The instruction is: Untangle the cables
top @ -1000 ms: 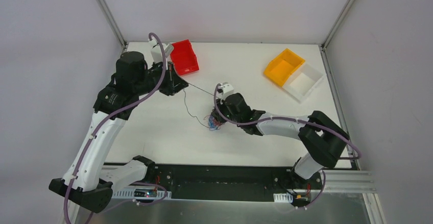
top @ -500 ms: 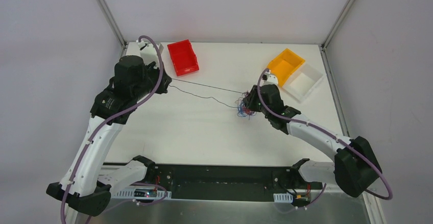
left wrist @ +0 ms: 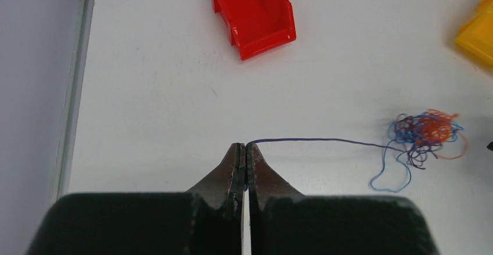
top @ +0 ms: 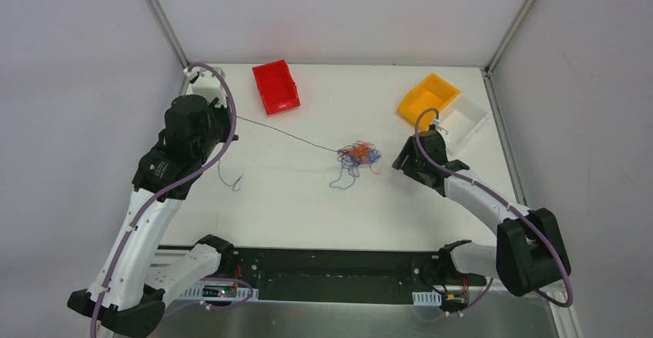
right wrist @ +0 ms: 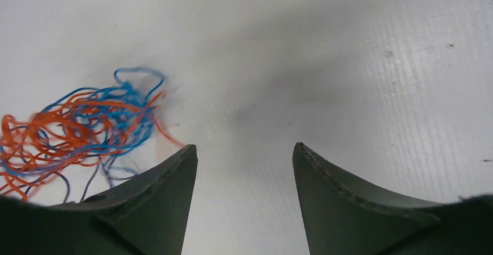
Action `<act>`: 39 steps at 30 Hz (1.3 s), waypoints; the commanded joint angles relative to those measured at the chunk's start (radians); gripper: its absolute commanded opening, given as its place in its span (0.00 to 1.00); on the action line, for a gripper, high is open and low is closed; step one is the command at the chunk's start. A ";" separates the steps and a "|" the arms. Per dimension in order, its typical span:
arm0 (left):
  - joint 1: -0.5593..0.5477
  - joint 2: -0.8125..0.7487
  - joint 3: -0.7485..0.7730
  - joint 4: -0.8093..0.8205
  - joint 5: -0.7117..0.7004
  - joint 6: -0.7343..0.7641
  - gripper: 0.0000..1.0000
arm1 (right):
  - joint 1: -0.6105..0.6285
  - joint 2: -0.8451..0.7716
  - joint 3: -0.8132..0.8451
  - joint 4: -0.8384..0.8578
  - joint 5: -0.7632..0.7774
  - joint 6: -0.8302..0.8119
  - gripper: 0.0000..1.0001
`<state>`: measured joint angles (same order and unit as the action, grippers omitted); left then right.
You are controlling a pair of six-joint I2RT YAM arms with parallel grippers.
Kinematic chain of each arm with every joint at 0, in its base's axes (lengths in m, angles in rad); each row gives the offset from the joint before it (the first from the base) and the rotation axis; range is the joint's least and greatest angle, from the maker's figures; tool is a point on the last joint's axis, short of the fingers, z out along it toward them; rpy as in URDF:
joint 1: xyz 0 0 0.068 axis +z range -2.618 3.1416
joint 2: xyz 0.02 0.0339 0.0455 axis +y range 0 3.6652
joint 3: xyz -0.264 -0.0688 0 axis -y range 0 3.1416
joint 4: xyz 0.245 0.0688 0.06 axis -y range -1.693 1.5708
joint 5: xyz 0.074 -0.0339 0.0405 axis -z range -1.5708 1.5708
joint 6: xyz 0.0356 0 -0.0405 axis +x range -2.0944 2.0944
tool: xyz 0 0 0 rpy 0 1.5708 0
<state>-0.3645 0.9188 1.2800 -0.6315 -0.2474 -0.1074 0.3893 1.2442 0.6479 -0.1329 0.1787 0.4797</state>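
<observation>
A tangle of orange, blue and purple cables (top: 356, 155) lies mid-table; it also shows in the left wrist view (left wrist: 427, 133) and the right wrist view (right wrist: 75, 130). A thin purple cable (top: 285, 134) runs taut from the tangle to my left gripper (top: 229, 117), which is shut on its end (left wrist: 314, 140) near the table's back left. The cable's loose tail (top: 229, 178) hangs down to the table below that gripper. My right gripper (top: 402, 161) is open and empty just right of the tangle, its jaws apart (right wrist: 244, 153) over bare table.
A red bin (top: 276, 85) stands at the back left, also in the left wrist view (left wrist: 253, 8). A yellow bin (top: 428, 100) and a white bin (top: 462, 122) stand at the back right. The metal frame rail (left wrist: 74, 86) borders the table's left edge.
My right gripper has let go of the tangle and drawn back to the right. The tangle now lies on the table. My left gripper has pulled the purple cable further left.
</observation>
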 commanded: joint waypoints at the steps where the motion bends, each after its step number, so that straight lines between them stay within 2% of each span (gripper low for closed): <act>1: 0.012 -0.053 -0.072 0.127 0.046 0.015 0.00 | -0.018 -0.009 -0.006 -0.059 -0.012 0.017 0.70; 5: 0.012 -0.044 -0.109 0.138 0.089 -0.005 0.00 | -0.019 -0.051 -0.001 -0.067 -0.037 -0.002 0.79; 9: 0.012 -0.030 -0.131 0.145 0.129 -0.025 0.00 | -0.018 -0.108 0.000 -0.076 -0.059 -0.043 0.81; 13: 0.012 -0.001 -0.133 0.154 0.223 -0.037 0.00 | -0.018 -0.143 -0.009 -0.026 -0.223 -0.107 0.83; 17: 0.012 0.006 -0.146 0.156 0.221 -0.036 0.00 | 0.000 -0.139 0.000 0.040 -0.350 -0.126 0.83; 19: 0.012 0.002 -0.156 0.156 0.213 -0.029 0.00 | 0.029 -0.117 0.018 0.050 -0.357 -0.136 0.83; 22: 0.012 -0.006 -0.177 0.156 0.184 -0.027 0.00 | 0.086 -0.072 0.058 0.036 -0.317 -0.148 0.82; 29: 0.012 -0.005 -0.264 0.175 0.175 -0.047 0.00 | 0.304 0.049 0.159 -0.011 -0.036 -0.076 0.82; 34: 0.012 -0.021 -0.289 0.179 0.192 -0.049 0.00 | 0.373 0.126 0.220 -0.069 0.118 0.081 0.84; 39: 0.012 -0.052 -0.302 0.183 0.216 -0.033 0.00 | 0.412 0.190 0.287 -0.159 0.218 0.161 0.85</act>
<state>-0.3641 0.9096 0.9833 -0.4908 -0.0593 -0.1425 0.7761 1.4006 0.8577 -0.2024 0.2535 0.5377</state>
